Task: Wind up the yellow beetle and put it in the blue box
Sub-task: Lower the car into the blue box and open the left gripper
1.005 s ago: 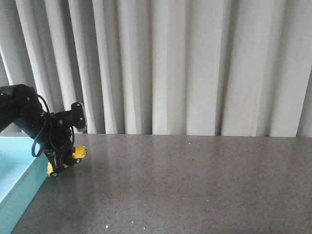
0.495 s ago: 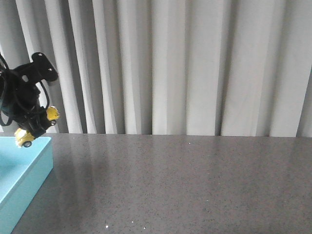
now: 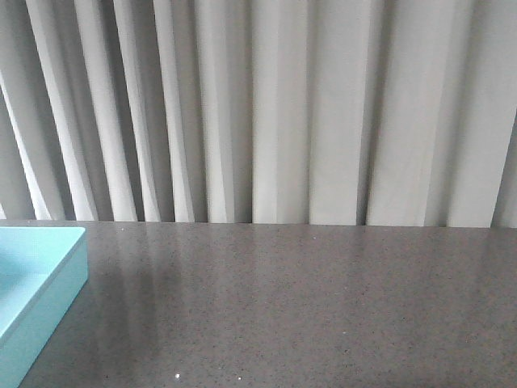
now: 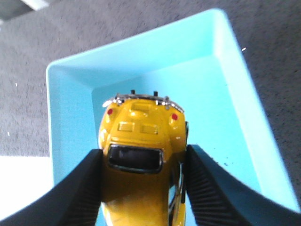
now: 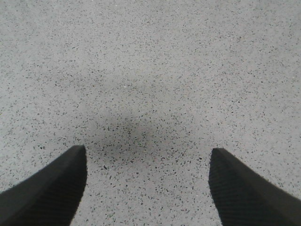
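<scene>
In the left wrist view my left gripper is shut on the yellow beetle, its black fingers pressed on both sides of the car. The car hangs over the inside of the blue box, above its floor. In the front view only a corner of the blue box shows at the left edge; neither arm nor the car shows there. My right gripper is open and empty over the bare speckled grey table.
The dark grey speckled tabletop stretches across the front view, with a pleated white curtain behind it. In the left wrist view grey table surrounds the box.
My left arm lifted the yellow beetle off the table beside the box, carried it up and left, and has gone out of the front view to the left.
</scene>
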You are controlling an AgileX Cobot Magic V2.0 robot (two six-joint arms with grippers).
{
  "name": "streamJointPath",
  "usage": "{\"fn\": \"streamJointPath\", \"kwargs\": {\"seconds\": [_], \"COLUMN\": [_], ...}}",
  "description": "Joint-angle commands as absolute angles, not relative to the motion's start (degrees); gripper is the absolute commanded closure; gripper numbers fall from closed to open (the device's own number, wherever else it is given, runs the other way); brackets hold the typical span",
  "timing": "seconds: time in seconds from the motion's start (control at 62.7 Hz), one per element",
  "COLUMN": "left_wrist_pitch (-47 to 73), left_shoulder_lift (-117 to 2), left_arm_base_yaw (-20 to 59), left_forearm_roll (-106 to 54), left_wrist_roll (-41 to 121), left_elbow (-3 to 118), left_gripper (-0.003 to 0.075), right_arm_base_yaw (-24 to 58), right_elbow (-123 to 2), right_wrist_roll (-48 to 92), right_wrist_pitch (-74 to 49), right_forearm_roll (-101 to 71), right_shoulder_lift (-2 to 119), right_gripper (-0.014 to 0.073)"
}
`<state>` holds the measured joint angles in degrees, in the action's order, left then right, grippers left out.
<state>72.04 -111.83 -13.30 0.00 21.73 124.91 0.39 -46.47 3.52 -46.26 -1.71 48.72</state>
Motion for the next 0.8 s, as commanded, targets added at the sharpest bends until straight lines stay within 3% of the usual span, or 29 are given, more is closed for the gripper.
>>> {"fn": "streamJointPath", "kwargs": {"seconds": [0.0, 0.622, 0.782], "left_wrist_pitch": [71.1, 71.4, 71.6], "left_shoulder_lift": [-111.8, -125.2, -125.2], "left_arm_base_yaw": [-14.9, -15.5, -15.5], "left_forearm_roll": [-0.3, -1.8, -1.8], "left_wrist_roll": [18.5, 17.0, 17.1], "left_elbow": [126.1, 126.2, 126.2], "left_gripper": [0.0470, 0.0467, 0.0374], "right_arm_base_yaw": [0.4, 0.4, 0.4], "right_elbow": [-48.0, -48.0, -48.0], "right_wrist_roll": [3.5, 3.5, 3.5], "right_wrist_pitch": [-43.1, -43.2, -43.2], "right_forearm_roll": [-1.5, -1.5, -1.5], "right_shoulder_lift": [48.4, 48.4, 48.4], "right_gripper": [0.0067, 0.0067, 0.0067]}}
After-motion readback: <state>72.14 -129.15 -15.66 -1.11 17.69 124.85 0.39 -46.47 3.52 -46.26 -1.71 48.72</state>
